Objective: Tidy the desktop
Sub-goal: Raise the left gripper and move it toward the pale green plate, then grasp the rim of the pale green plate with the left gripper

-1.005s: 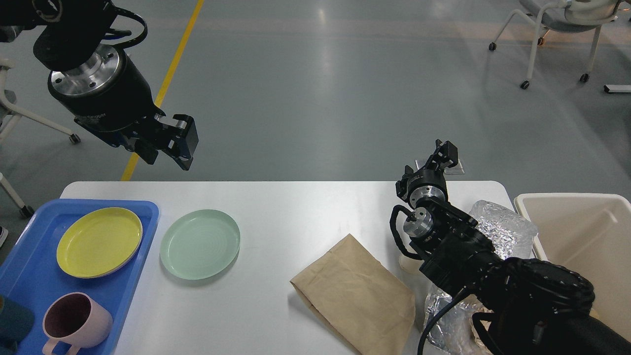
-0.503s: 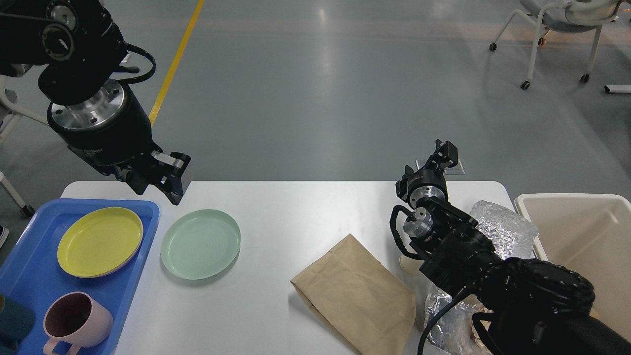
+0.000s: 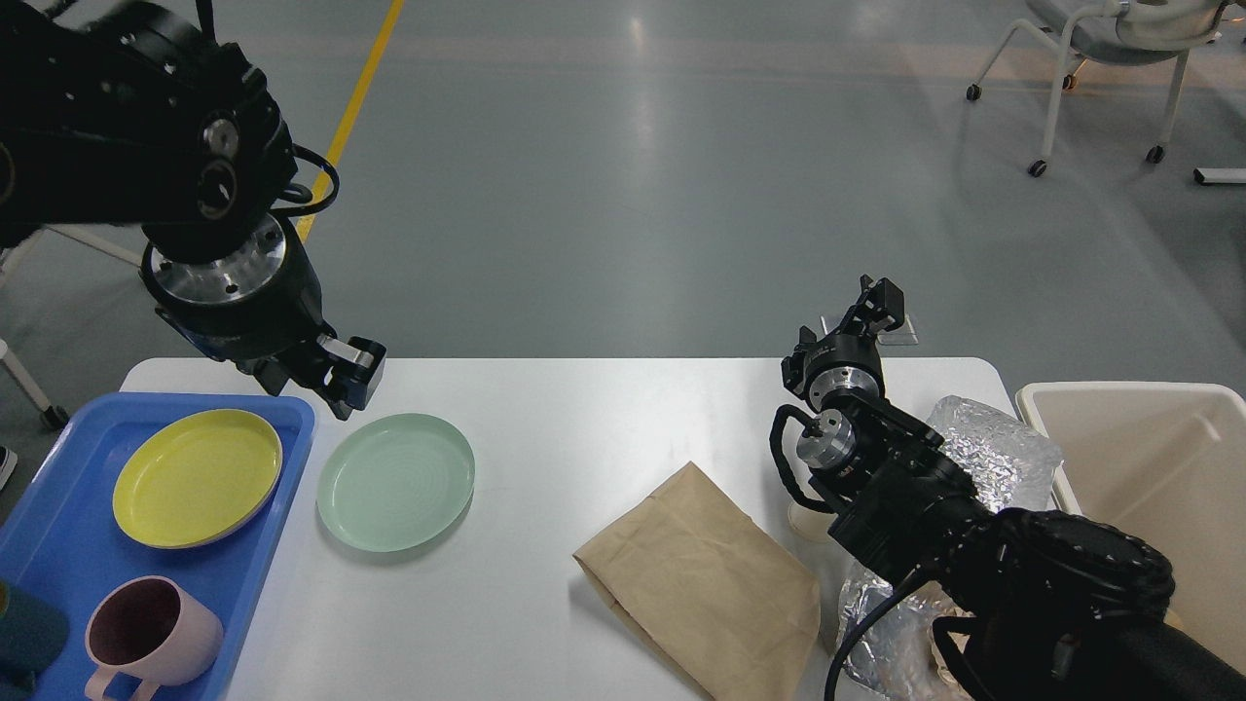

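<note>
Here, the desktop point(image 3: 545, 428) is a big, smooth, white tabletop with round corners, and it fills the lower half of the view, right in front of the robot. Behind it is a shiny grey floor point(image 3: 623, 175) with one yellow line point(image 3: 362, 83) painted on it, and one grey chair on little wheels point(image 3: 1100, 58) stands far off at the top right. A blue plastic tray point(image 3: 282, 414) sits on the left end of the tabletop. There are two round plates: a yellow plate point(image 3: 197, 477) inside the tray and a pale green plate point(image 3: 395, 481) just beside the tray on the bare tabletop. One pink mug with a handle point(image 3: 146, 638) stands in the tray too, near the bottom edge, and a dark blue thing point(image 3: 24, 638) peeks in at the corner, too cut off to name. One flat brown paper bag point(image 3: 706, 579) lies on the right part of the tabletop. One crinkly, shiny silver foil bag point(image 3: 993, 453) lies next to it, partly hidden by the right arm. One beige bin point(image 3: 1149, 467) with smooth walls stands at the right end. The left gripper point(image 3: 346, 380) hangs over the back edge of the tabletop, just above the far rim of the green plate; its fingers are about half open with nothing between them. The right gripper point(image 3: 881, 297) points away over the far edge, small and dark, with its fingers wide apart
</note>
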Controlling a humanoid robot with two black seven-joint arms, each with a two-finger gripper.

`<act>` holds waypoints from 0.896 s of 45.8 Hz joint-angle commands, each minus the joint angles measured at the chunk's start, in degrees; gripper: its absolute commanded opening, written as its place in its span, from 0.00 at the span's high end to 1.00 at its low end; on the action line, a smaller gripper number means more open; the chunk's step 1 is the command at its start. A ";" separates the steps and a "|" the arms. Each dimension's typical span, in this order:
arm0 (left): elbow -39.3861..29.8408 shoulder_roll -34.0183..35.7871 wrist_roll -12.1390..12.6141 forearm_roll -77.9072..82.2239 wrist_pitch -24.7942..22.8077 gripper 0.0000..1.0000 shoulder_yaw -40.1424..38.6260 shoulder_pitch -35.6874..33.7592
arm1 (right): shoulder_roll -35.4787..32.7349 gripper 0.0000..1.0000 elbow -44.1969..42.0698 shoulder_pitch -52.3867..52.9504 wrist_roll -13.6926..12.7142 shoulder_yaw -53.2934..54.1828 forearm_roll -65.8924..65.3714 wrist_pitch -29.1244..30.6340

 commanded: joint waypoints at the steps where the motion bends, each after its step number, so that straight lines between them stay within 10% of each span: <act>1: 1.25 -2.26 0.13 -0.17 13.04 0.45 0.46 7.40 | 0.01 0.00 0.00 0.00 0.00 0.00 0.00 0.00; 13: 5.64 -4.72 0.56 -0.17 28.35 0.44 0.29 22.17 | 0.01 0.00 0.00 0.00 0.00 0.00 0.00 0.00; 41: 19.53 -2.88 0.92 0.09 31.87 0.42 -3.49 45.29 | 0.01 0.00 0.00 0.00 0.00 0.00 0.00 0.00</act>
